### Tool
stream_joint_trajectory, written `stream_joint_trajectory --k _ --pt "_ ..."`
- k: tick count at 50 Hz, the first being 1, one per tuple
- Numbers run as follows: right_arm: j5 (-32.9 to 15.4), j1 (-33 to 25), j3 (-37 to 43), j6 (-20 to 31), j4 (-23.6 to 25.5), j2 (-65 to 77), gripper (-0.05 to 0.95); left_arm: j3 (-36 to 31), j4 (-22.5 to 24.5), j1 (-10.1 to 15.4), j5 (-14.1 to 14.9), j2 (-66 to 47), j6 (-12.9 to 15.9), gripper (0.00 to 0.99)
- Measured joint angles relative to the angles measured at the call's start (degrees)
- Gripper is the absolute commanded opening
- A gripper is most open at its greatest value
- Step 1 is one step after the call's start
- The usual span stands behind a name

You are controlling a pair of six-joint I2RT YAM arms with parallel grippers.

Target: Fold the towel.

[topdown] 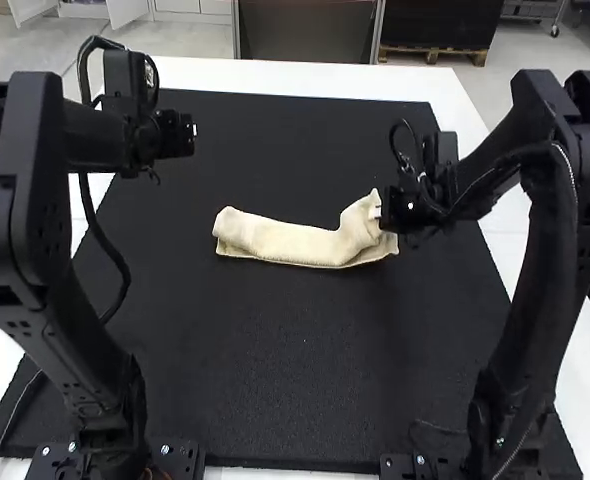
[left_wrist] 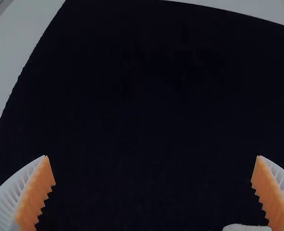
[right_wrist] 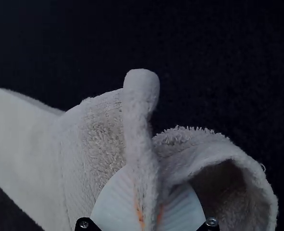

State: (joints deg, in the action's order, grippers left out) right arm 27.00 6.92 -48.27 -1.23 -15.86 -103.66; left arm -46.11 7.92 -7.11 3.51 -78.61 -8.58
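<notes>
In the high view the cream towel (topdown: 285, 242) lies as a long narrow folded strip at the middle of the black mat, its right end raised and bunched. My right gripper (topdown: 380, 212) is at that right end. The right wrist view shows the right gripper (right_wrist: 149, 211) shut on a pinched ridge of the towel (right_wrist: 96, 130), with a loop of cloth curling beside it. My left gripper (topdown: 190, 135) is above the mat's far left part, away from the towel. In the left wrist view the left gripper (left_wrist: 152, 156) stands wide open with nothing between its pads.
The black mat (topdown: 275, 370) covers most of the white table (topdown: 305, 78), whose border runs around it. A cable from the left arm hangs along the mat's left side.
</notes>
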Motion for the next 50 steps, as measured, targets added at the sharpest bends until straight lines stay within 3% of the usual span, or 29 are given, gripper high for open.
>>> stream_joint_trajectory --k 8,21,33,50 --pt "-2.3 1.8 -1.6 0.2 1.7 0.0 -0.02 0.0 -0.4 0.0 0.6 0.3 -0.1 0.962" --pt "-5.9 10.2 -4.7 0.9 4.2 0.0 -0.02 0.0 -1.5 0.0 1.1 0.5 -0.1 0.962" --pt "-8.8 15.8 -8.4 4.7 9.6 0.0 -0.02 2.2 -1.9 0.0 2.6 3.8 -0.1 0.962" --pt "-11.1 22.9 -21.1 7.0 12.0 -2.3 -0.02 6.7 -1.2 0.0 3.6 7.9 -0.3 0.962"
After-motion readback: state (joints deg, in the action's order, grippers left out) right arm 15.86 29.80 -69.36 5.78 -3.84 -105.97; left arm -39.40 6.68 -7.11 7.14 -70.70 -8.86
